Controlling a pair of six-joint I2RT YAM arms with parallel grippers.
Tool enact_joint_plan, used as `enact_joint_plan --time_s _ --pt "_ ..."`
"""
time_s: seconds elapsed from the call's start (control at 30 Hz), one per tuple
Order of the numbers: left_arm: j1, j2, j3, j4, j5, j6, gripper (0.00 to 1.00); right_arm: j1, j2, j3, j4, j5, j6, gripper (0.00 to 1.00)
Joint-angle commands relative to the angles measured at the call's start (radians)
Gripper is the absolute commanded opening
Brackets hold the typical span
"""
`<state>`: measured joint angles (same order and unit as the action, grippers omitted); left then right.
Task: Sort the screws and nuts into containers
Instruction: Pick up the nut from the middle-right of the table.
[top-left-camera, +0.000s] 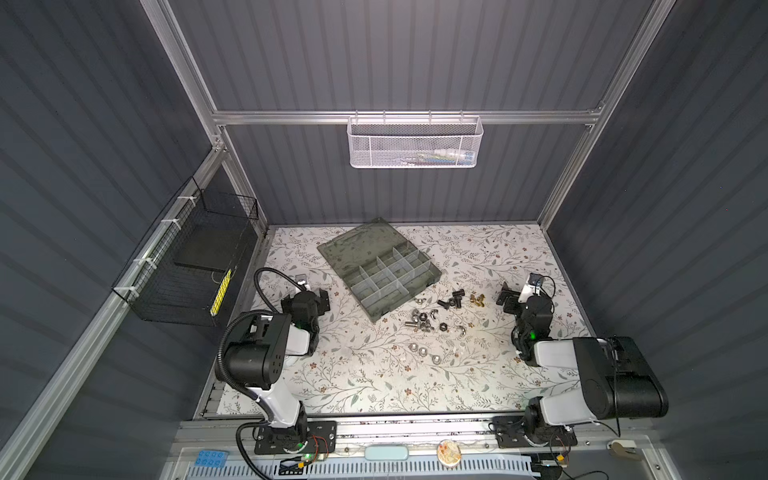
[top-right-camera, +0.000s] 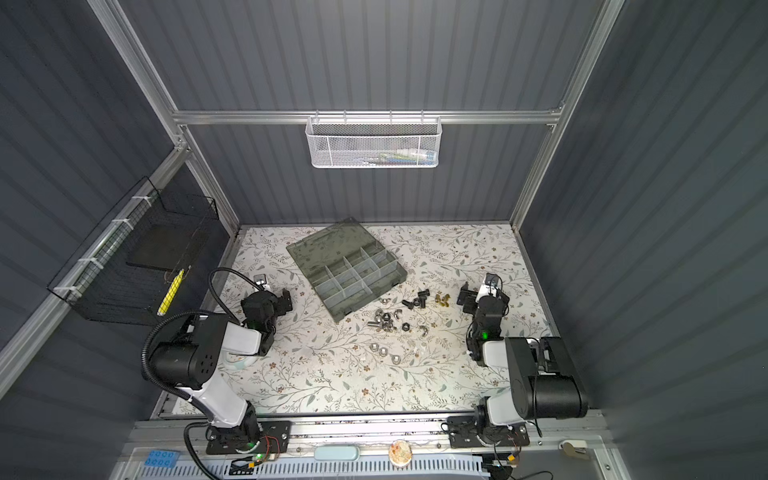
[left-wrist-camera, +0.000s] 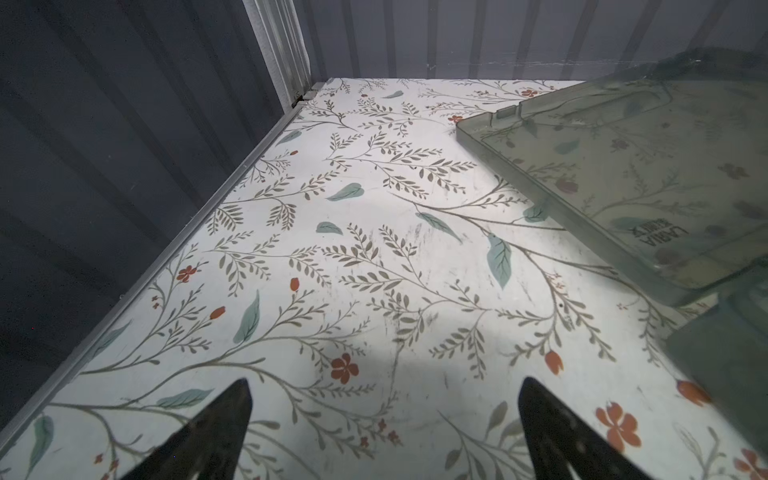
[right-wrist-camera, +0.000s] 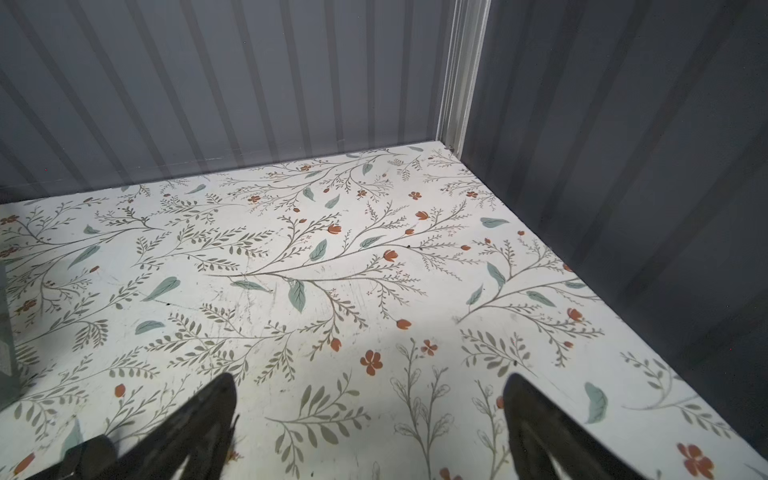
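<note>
Floral table holds open, empty containers; screws and nuts lie mixed just beside them. Left gripper and right gripper stand spread, empty. Crowded pieces could get pinched together or roll away.

Landmark: organizer case, set cornerwise on table, toward the back. Containers in case's near-right half. Lid flat on table, far-left half. Screws on table just right of case. Nuts before screws, beside case's near corner, more further forward. Left gripper left of case. Right gripper right of case, beyond screws. Mesh basket on wall behind case. Wire basket on wall left of case.
</note>
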<state>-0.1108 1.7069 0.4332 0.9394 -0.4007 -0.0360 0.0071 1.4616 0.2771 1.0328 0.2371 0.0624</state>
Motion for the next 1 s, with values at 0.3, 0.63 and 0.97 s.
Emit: enact_joint_plan --time_s 0.3,0.63,0.97 --pt "-0.004 0.011 0.018 0.014 -0.009 0.015 1.00 -0.004 0.006 0.017 0.022 0.011 -0.007 0.99" --pt "-0.004 0.010 0.020 0.013 -0.007 0.015 1.00 -0.004 0.007 0.017 0.023 0.011 -0.007 0.99" --pt "-0.003 0.011 0.020 0.010 -0.005 0.015 1.00 -0.008 0.008 0.026 0.006 0.002 -0.003 0.99"
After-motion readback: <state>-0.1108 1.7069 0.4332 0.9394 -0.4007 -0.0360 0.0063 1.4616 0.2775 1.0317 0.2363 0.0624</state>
